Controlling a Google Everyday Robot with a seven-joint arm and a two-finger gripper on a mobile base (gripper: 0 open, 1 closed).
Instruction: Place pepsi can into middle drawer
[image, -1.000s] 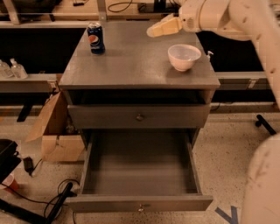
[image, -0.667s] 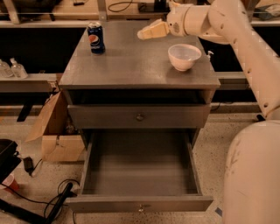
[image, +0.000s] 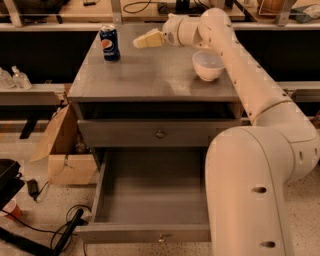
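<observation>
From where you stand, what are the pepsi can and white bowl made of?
The pepsi can looks like aluminium: glossy printed blue wall, silvery top. The white bowl seems ceramic or plastic; its smooth sheen leaves that open. The gripper hovers right of the can, above the cabinet top.

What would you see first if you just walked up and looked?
The big white robot arm fills the right side, its gripper hovering over the cabinet top close to the blue pepsi can at the back left. Below, the middle drawer stands pulled wide open.
</observation>
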